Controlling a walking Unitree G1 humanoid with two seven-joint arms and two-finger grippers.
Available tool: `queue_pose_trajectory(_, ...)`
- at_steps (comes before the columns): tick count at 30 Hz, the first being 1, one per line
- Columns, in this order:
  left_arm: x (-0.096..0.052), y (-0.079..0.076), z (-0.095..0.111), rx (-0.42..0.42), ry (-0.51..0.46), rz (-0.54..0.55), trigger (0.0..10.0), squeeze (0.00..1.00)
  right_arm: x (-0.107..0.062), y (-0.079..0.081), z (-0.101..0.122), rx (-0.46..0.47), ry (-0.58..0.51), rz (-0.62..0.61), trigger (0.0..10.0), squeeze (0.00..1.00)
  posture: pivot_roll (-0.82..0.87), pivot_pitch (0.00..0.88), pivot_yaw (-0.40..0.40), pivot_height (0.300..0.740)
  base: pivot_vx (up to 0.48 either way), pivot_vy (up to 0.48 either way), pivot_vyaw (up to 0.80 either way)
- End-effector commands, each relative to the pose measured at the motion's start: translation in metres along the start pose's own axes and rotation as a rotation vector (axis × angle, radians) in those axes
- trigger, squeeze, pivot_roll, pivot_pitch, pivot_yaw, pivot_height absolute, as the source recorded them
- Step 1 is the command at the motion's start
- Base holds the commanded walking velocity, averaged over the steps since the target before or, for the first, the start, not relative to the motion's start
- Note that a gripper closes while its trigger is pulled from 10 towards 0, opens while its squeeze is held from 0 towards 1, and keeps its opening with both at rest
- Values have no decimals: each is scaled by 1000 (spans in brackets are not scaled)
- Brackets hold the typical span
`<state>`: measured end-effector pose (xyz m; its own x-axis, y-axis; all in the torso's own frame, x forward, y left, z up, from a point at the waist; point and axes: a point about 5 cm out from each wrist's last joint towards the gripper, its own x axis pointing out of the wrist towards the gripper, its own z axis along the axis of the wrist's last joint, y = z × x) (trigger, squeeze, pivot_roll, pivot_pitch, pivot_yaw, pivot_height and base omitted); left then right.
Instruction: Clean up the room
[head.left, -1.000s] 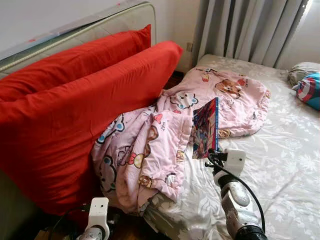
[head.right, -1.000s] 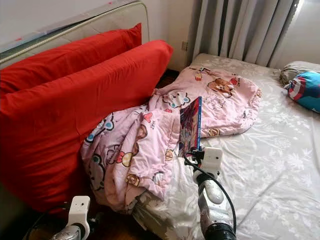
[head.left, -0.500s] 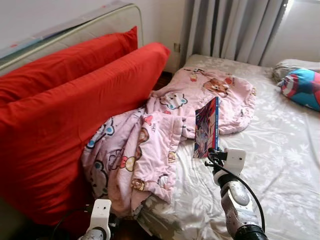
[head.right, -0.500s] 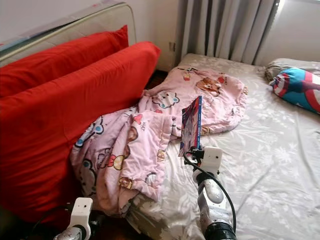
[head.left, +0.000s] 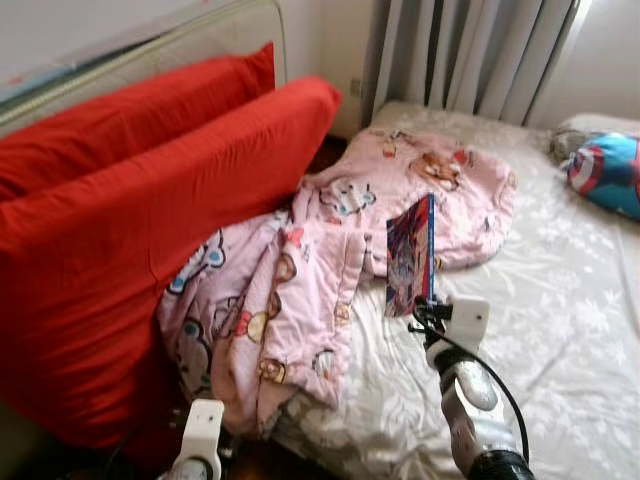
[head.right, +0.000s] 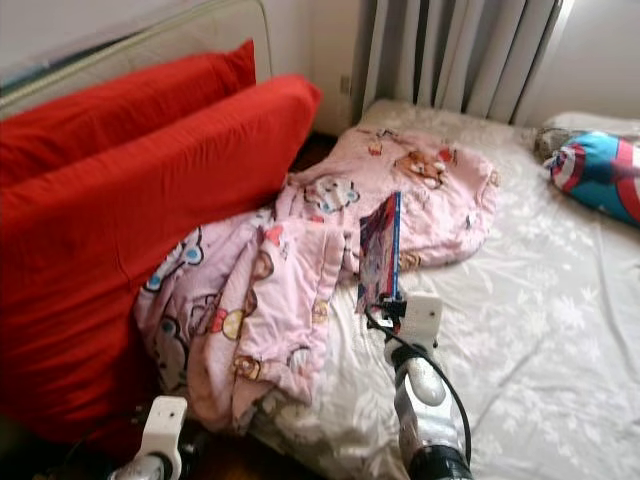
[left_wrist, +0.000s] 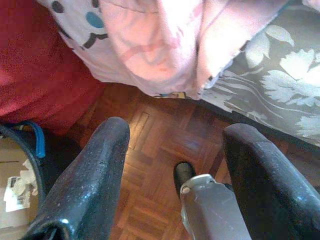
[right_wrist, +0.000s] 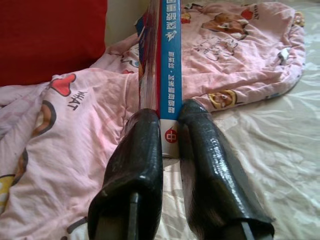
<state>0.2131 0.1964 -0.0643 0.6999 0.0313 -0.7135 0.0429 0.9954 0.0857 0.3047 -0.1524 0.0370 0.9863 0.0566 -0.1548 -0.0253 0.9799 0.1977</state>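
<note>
While the right gripper (right_wrist: 170, 135) clamps an upright book (head.left: 411, 255) over the bed (head.left: 560, 330), the left gripper (left_wrist: 175, 175) hangs open

red cushions (head.left: 150, 200). pink quilt (head.left: 300, 270) printed with cartoon bears and hearts. grey bedsheet (head.left: 560, 300) with white floral pattern. book (right_wrist: 167, 65) with blue spine, white lettering, multicoloured cover. blue pillow (head.left: 605, 170) with red and white rings. grey curtains (head.left: 470, 50). black fingers (right_wrist: 135, 165). brown parquet floor (left_wrist: 155, 150).

Two red pillows (head.left: 150, 200), one book (head.left: 410, 255)
</note>
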Motion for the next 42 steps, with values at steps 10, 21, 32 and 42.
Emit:
queue_pose_trajectory(10, -2, -1, -7, 11, 17, 2, 10000, 0, 5, 2, 10, -18, -36, 12, 10000, 0, -51, 0, -24, 740, 0, 0, -788)
queue_pose_trajectory(21, -1, -5, -7, 20, 19, -2, 10000, 0, 4, 3, 10, -15, -42, 12, 10000, 0, -51, 3, -23, 740, 0, 0, -689)
queue_pose_trajectory(32, -2, -3, -9, 21, 21, -6, 10000, 0, 3, 3, 8, -36, -37, 25, 10000, 0, -53, 6, -24, 740, 0, 0, 0)
queue_pose_trajectory(42, -2, -4, -7, 17, 13, -9, 10000, 0, 3, 5, 7, -50, -31, 35, 10000, 0, -54, 7, -24, 740, 0, -346, 0)
